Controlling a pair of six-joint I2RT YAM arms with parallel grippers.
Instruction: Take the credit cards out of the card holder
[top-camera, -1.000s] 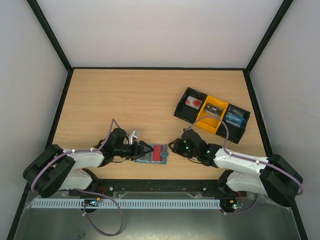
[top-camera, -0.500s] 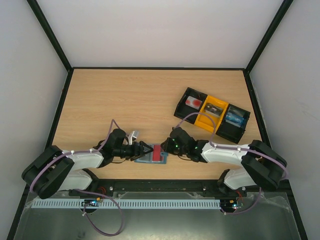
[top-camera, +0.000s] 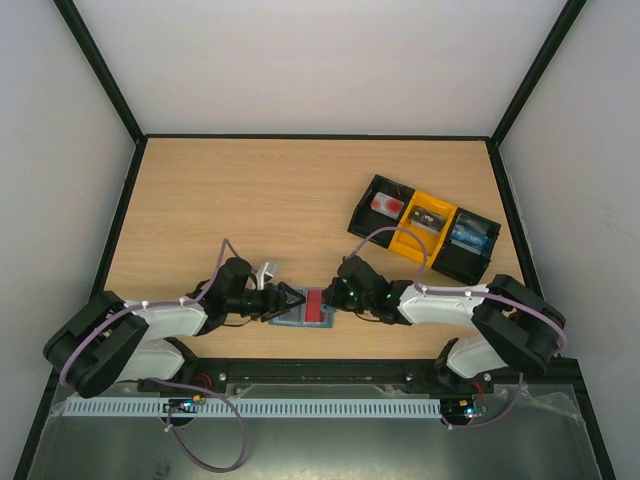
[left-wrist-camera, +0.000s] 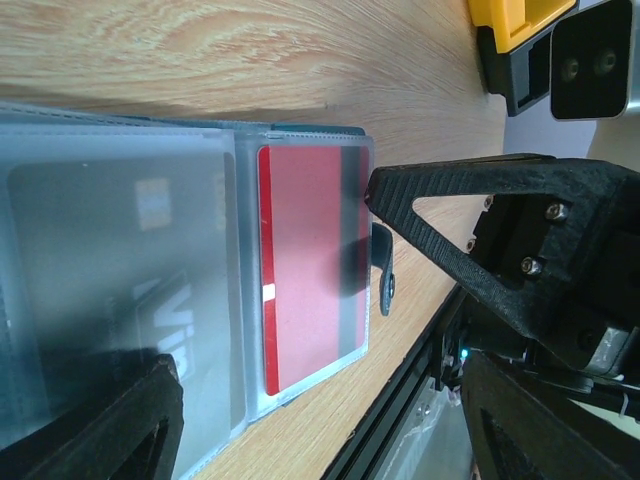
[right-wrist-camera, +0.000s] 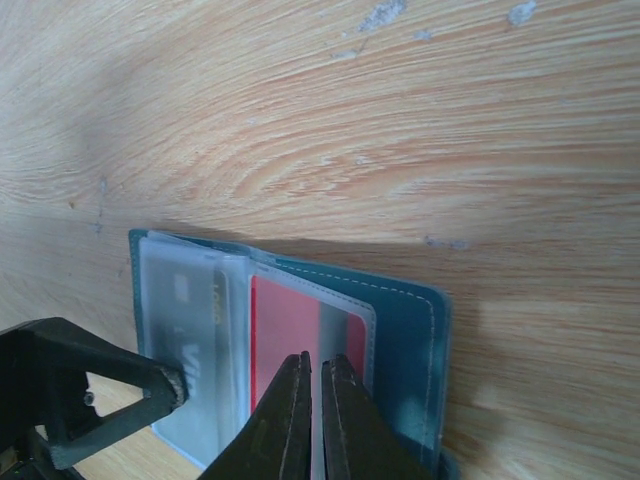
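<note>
Card holder (top-camera: 303, 308) open flat near the front edge of the desk (top-camera: 300, 190), between both arms. No cards out yet, judging by red card (left-wrist-camera: 305, 270) and grey card (left-wrist-camera: 120, 260), both inside clear sleeves. Left jaws spread, one tip pinning the grey-card side. Right jaws pressed together at the red card's edge; unclear whether gripping it. Clearest in the left wrist view: closing tab (left-wrist-camera: 385, 270). Whole only from above: tray (top-camera: 425, 228), well apart

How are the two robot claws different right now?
The left gripper is open wide; the right gripper is shut. One left fingertip is at the grey card's sleeve; the right gripper's tips are at the red card. Both are down at the card holder.
</note>
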